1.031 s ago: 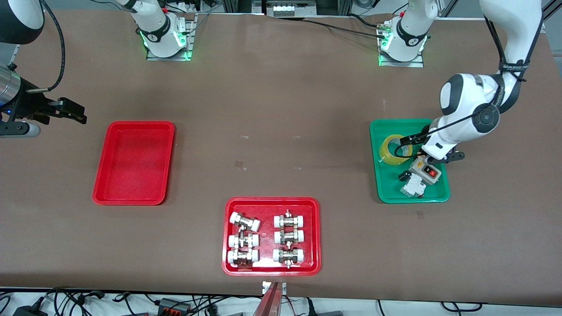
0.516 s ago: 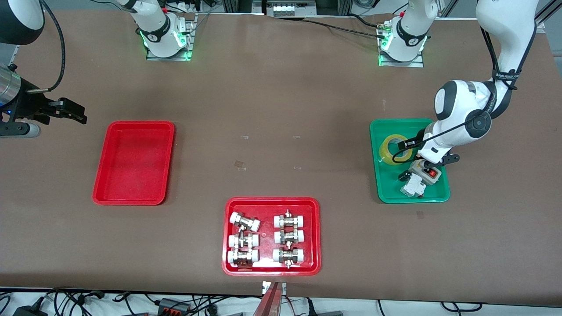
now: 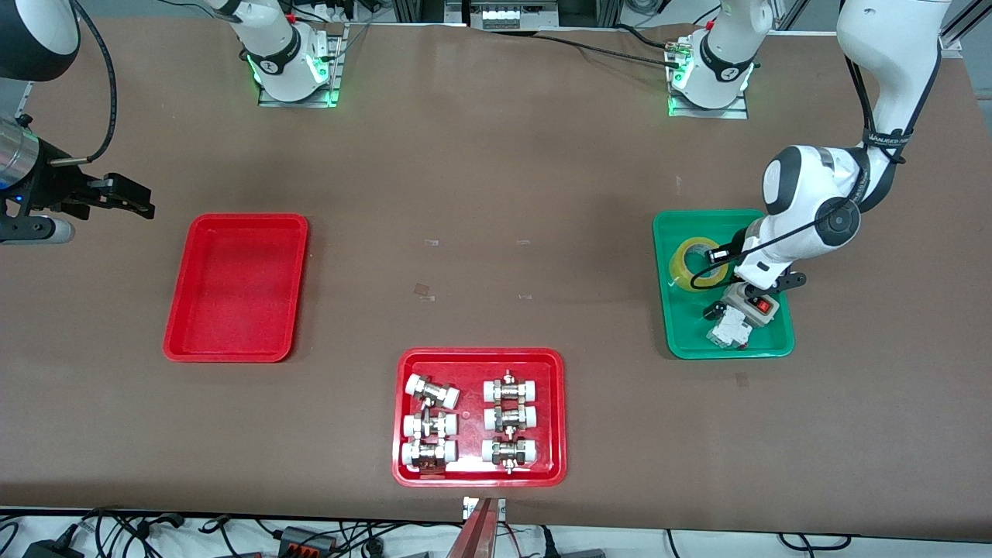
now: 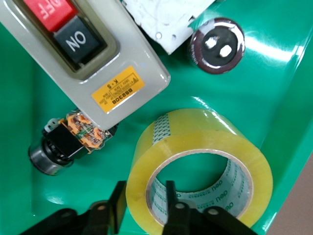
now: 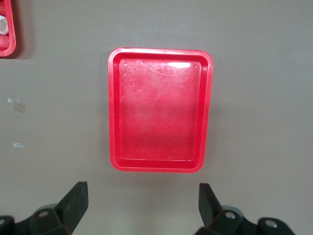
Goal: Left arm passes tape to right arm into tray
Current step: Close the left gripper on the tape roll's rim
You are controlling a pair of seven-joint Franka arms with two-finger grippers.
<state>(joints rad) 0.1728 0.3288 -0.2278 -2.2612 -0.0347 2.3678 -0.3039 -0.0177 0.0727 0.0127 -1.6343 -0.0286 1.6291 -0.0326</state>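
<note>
Left tool [image 4: 142, 205] down in green tray [image 3: 682, 325] at left arm's end of counter [image 3: 496, 194]. Fingers [image 4: 169, 198] straddling tape [image 4: 195, 161] wall: one inside the core, one outside, both at or just off the wall (firm pinch not confirmed, roll flat on tray floor). Tape yellow, translucent, white printed core; in the tray corner farther from front camera and toward the counter's middle. Left arm [image 3: 814, 209] bent over the tray, elbow above its edge.

Also in green tray: grey switch box [image 4: 83, 58] with red and black buttons, yellow label, just beside tape; small black-and-orange part [image 4: 68, 144] against the box; dark round cap [image 4: 216, 45] near tape; white piece [image 4: 166, 19] partly under the box.

Right tool [image 5: 142, 203] spread wide, hovering over bare counter at right arm's end, just beside tray [image 3: 236, 287]. Right arm [image 3: 46, 186] waiting. Tray plain red, sitting flat (seen whole in right wrist view).

Second red tray [image 3: 479, 477] nearer front camera, mid-counter, holding six white-capped metal fittings [image 3: 471, 422] in two columns. Well apart from both other trays.
</note>
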